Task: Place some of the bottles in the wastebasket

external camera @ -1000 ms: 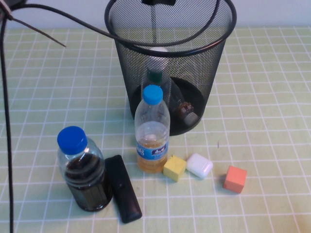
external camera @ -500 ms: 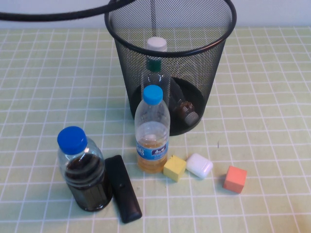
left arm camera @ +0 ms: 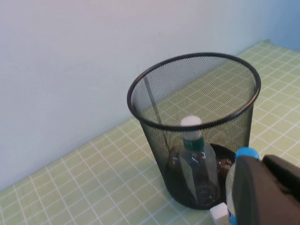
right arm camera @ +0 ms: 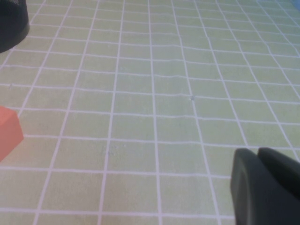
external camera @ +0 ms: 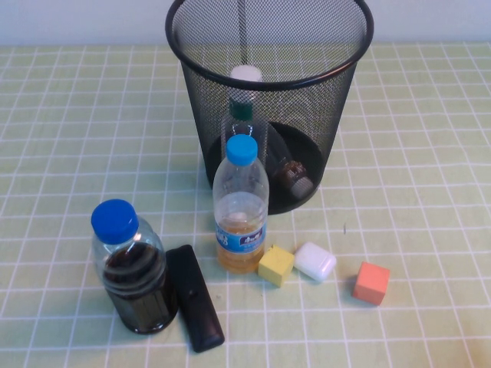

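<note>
The wastebasket (external camera: 268, 115) was the biggest thing before me: round, black wire mesh with a solid rim, narrowing toward its base, standing at the far middle of the checked green table (external camera: 430, 138). It rose above every bottle. Both of the task's bottles lay within it. The taller bottle (external camera: 245, 115) stood nearly upright against the near wall, clear plastic with a white cap and a green band at the neck. The small bottle (external camera: 293, 175) lay tipped on the basket floor, clear with a brownish neck.

I judged both to be light, empty and thin-walled, likely to dent under a hard squeeze and slick on the smooth sides. The neck just under the cap would have been the stiffest place to take hold.

My left gripper (left arm camera: 267, 192) hung off to the side of the basket, above the table, fingers pressed together and holding nothing. My right gripper (right arm camera: 265, 185) sat low over bare table, well away from the basket, likewise closed and empty.

Just in front of the basket stood the orange-liquid bottle (external camera: 240, 207), blue-capped.
</note>
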